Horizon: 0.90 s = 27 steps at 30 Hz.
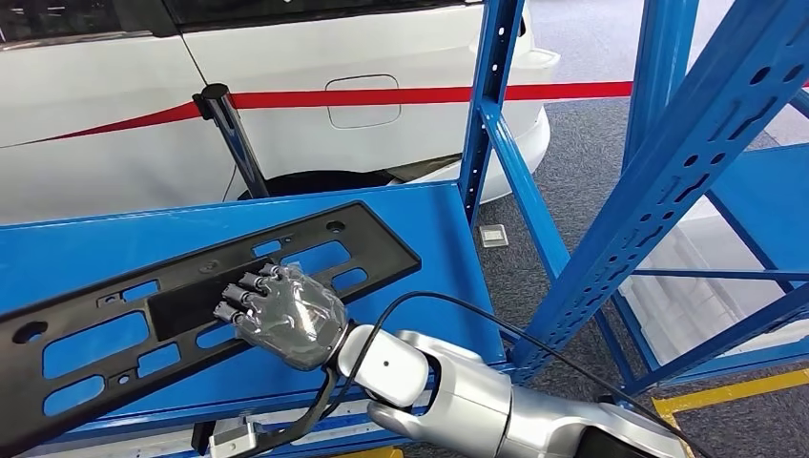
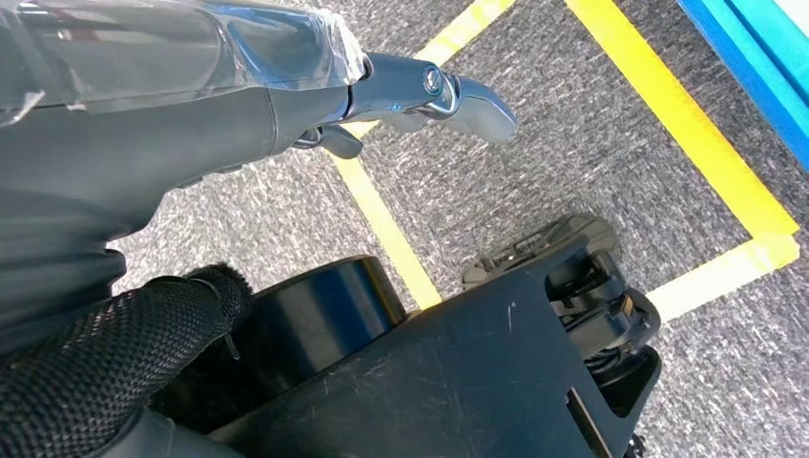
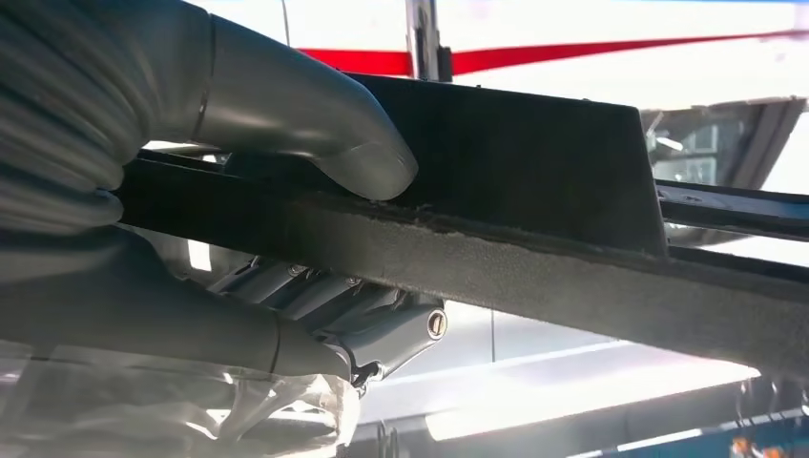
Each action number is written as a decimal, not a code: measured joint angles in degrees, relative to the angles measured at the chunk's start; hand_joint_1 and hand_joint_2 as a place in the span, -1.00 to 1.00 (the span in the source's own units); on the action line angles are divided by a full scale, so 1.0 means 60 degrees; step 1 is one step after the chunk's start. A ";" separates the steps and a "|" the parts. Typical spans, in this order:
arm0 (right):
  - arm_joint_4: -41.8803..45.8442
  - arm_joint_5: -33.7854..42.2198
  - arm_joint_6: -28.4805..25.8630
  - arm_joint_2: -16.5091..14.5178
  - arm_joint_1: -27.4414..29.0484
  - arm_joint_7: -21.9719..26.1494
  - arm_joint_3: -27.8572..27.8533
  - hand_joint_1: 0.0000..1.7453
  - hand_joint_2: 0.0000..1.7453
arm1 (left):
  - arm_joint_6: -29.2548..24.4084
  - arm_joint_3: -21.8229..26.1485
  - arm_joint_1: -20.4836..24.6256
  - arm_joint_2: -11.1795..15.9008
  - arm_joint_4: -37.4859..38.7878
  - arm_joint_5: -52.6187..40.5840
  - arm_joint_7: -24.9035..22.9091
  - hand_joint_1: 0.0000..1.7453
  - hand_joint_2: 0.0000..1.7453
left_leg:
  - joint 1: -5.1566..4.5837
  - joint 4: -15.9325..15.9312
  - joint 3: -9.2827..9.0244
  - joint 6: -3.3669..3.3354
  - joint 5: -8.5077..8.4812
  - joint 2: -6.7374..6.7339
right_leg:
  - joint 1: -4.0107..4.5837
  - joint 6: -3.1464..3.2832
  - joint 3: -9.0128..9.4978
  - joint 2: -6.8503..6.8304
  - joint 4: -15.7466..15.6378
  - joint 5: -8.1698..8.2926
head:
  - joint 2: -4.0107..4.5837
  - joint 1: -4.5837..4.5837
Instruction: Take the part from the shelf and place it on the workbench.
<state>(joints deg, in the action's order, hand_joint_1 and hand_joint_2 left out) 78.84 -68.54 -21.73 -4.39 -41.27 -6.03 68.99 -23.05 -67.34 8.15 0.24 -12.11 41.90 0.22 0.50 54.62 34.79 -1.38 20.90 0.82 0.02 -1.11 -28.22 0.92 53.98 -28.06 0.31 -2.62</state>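
Above the blue shelf (image 1: pixel 439 215) is the black part (image 1: pixel 124 296) at 9 o'clock, your right hand (image 1: pixel 281 315) clamping its near edge between thumb and fingers, so keep it level.

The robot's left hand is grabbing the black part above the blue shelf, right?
Not quite: it is the right hand that grips the black part above the blue shelf. The head view shows that arm coming in from the right, and the right wrist view shows its thumb on one side of the part's edge and its fingers on the other. The left hand hangs over the floor, holding nothing.
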 joint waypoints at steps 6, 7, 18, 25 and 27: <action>0.0543 0.0019 -0.0006 0.0145 0.0008 -0.0001 -0.0047 1.00 1.00 | 0.0132 -0.0011 0.0037 0.0002 0.0001 -0.0057 -0.0079 -1.00 1.00 | -0.0055 0.0043 0.0018 -0.0071 0.0052 0.0002 | -0.0041 -0.0056 0.0015 -0.0003 -0.0019 -0.0003 | 0.0000 0.0000; 0.0608 0.0037 -0.0003 0.0165 0.0011 -0.0003 -0.0051 1.00 1.00 | 0.0162 -0.0011 0.0042 0.0003 0.0001 -0.0073 -0.0088 -1.00 1.00 | -0.0069 0.0048 0.0019 -0.0091 0.0050 0.0003 | -0.0055 -0.0080 0.0019 -0.0004 -0.0019 0.0006 | 0.0000 0.0000; 0.0975 0.0211 0.0000 0.0433 0.0086 -0.0016 -0.0130 1.00 1.00 | 0.0231 -0.0045 0.0074 -0.0018 -0.0003 -0.0123 -0.0153 -1.00 1.00 | 0.0108 -0.0186 -0.0017 -0.0185 -0.0165 -0.0080 | -0.0238 -0.0426 -0.1000 -0.0061 0.2312 -0.0931 | 0.0000 0.0040; 0.1110 0.0232 -0.0004 0.0466 0.0091 -0.0011 -0.0221 1.00 1.00 | 0.0239 -0.0075 0.0116 -0.0009 0.0001 -0.0171 -0.0179 -1.00 1.00 | 0.0156 -0.0038 0.0203 0.0316 -0.0344 -0.0009 | -0.0310 -0.0181 -0.0212 0.0036 0.0332 0.0047 | 0.0000 0.0070; 0.1131 0.0233 -0.0004 0.0464 0.0087 -0.0012 -0.0231 1.00 1.00 | 0.0240 -0.0076 0.0128 -0.0010 0.0001 -0.0169 -0.0178 -1.00 1.00 | 0.0200 0.0425 0.0400 0.0388 0.0127 -0.0028 | -0.0291 0.0015 -0.0353 0.0007 0.0327 0.0188 | -0.0001 0.0067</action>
<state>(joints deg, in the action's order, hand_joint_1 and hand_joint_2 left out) 85.62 -67.14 -21.75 -1.61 -40.75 -6.10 67.60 -21.61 -67.80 8.92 0.18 -12.11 40.88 -0.85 1.70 57.17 37.20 0.95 21.66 0.65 -1.73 -1.02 -30.34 0.96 55.94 -26.94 0.30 -2.22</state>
